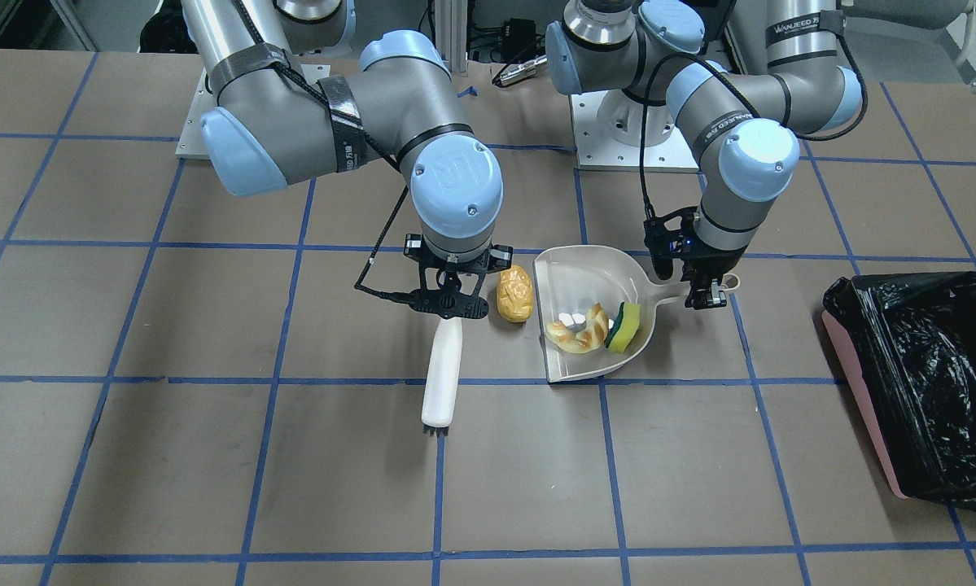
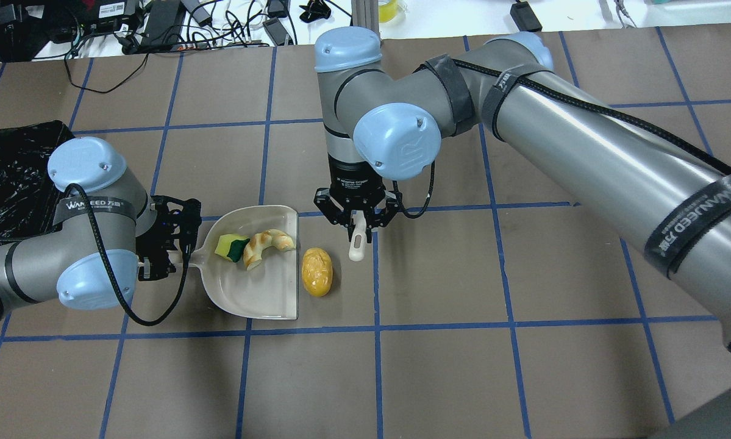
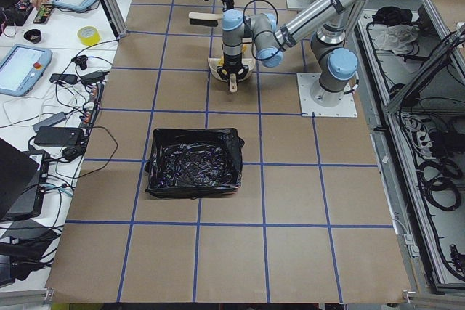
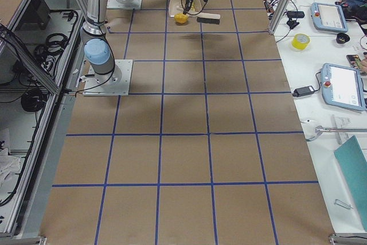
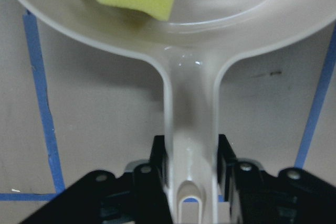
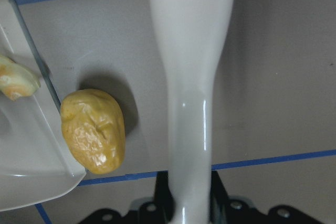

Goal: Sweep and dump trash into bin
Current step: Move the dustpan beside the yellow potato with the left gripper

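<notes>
The off-white dustpan (image 1: 585, 273) lies on the table with the croissant (image 1: 581, 334) and the yellow-green sponge (image 1: 626, 327) inside. The potato-like lump (image 1: 515, 294) lies on the table just outside the pan's open edge, also in the right wrist view (image 6: 93, 137). My left gripper (image 1: 706, 297) is shut on the dustpan's handle (image 5: 189, 124). My right gripper (image 1: 451, 305) is shut on the white brush (image 1: 443, 370), beside the lump. The pink bin (image 1: 858, 391) with its black bag (image 1: 931, 366) stands apart, on my left gripper's side.
Blue tape lines grid the brown table. In the overhead view the bin (image 2: 11, 177) is partly behind my left arm, and the dustpan (image 2: 249, 292) lies between the two grippers. Both arm bases stand at the table's near side.
</notes>
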Controlling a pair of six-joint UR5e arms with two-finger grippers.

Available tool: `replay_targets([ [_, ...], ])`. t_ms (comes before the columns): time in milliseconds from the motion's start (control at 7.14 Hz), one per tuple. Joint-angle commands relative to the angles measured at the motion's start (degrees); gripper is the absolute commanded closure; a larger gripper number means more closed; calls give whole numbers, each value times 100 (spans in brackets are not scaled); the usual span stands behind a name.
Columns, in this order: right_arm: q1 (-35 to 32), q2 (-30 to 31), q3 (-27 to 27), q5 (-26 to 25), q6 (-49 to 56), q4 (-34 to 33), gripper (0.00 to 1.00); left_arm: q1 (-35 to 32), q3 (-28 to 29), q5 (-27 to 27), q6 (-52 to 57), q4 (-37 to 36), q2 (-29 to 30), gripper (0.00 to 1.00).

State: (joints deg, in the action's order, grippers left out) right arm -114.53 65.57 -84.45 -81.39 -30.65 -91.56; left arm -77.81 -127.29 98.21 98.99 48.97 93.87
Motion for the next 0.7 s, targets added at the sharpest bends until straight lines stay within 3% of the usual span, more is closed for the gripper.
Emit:
replay_targets([
  [0,-95,-53,-167,18,-125,-211,100,-33,-68,-3,-64,-71,-9,100],
  [280,-157,17,-693,61,-370,-380,100,-33,-77,-3,-55,-71,-18,100],
  [560,-831,0,-1028,315,-817,-616,100,-33,-59,-3,-64,-71,-18,100],
])
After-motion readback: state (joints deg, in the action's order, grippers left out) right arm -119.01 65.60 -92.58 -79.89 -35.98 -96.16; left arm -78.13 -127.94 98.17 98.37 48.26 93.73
